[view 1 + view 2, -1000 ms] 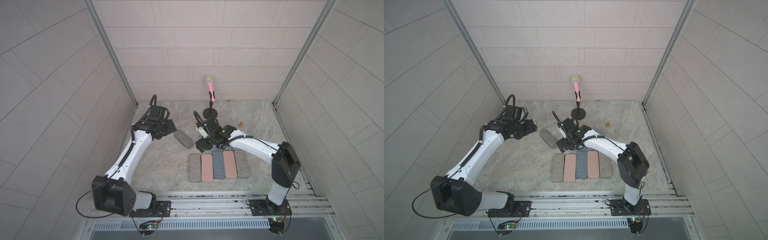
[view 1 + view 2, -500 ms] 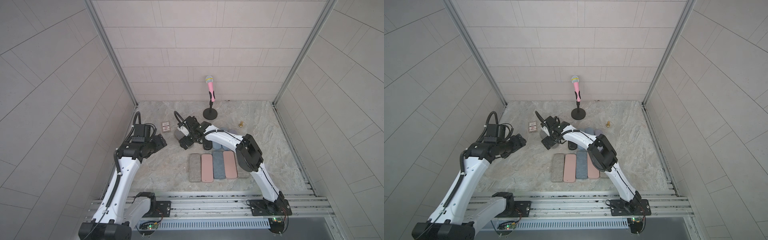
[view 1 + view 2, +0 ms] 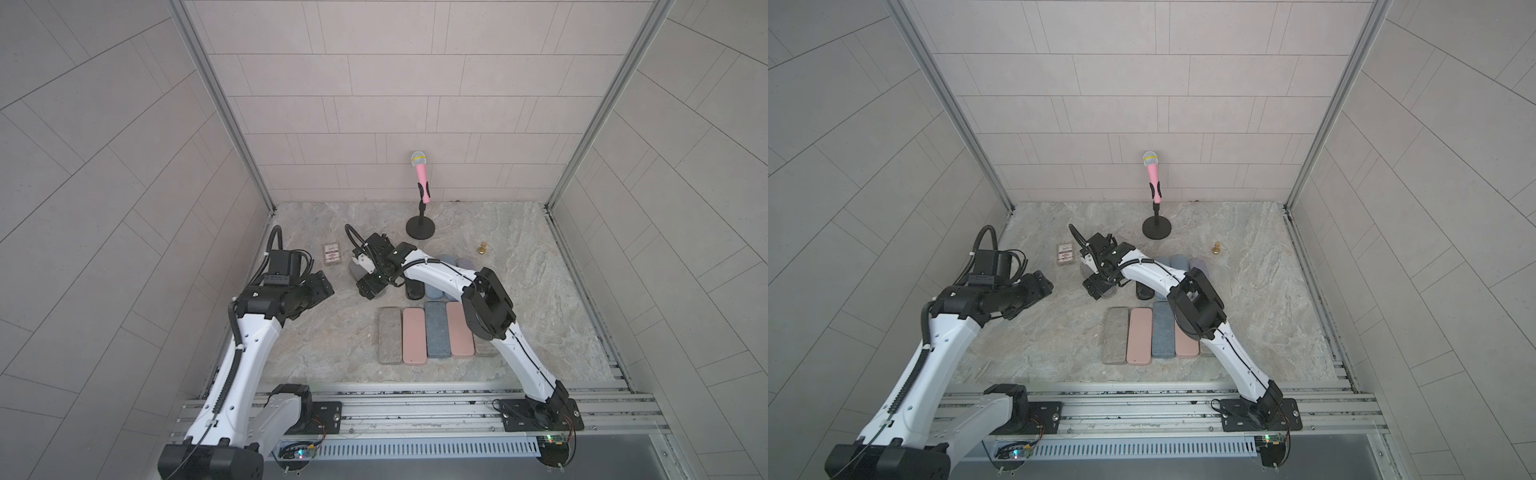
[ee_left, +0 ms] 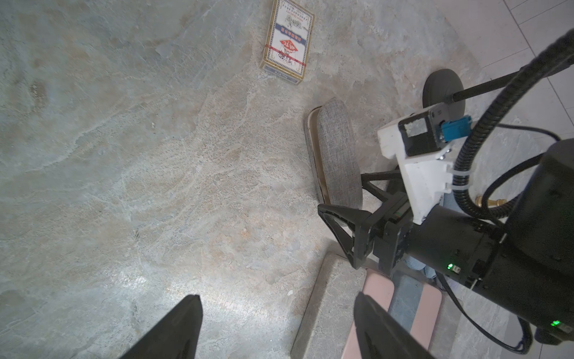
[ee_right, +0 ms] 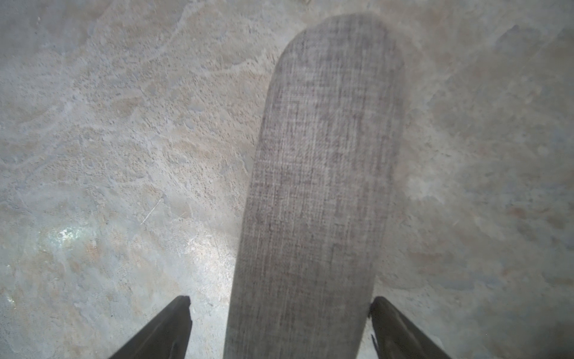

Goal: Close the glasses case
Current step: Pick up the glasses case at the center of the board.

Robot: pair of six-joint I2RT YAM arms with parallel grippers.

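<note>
Right wrist view: my right gripper (image 5: 279,298) straddles the grey case (image 5: 320,186) on the table (image 5: 124,124), jaws spread, nothing gripped. My left gripper (image 4: 276,295) hangs spread too, empty. If I squeeze off-centre, the case could skid or twist, leaving its lid ajar.

Tiled test bay, seen from above: pale grey tile walls (image 3: 374,104) on three sides, joined by aluminium corner posts (image 3: 224,108). The floor is a marble-look slab (image 3: 519,257), grey-beige w/ veining. Slotted metal rails (image 3: 415,411) run along the front edge. A soft glare (image 4: 161,279), prob. from overhead lighting, marks the stone.
</note>
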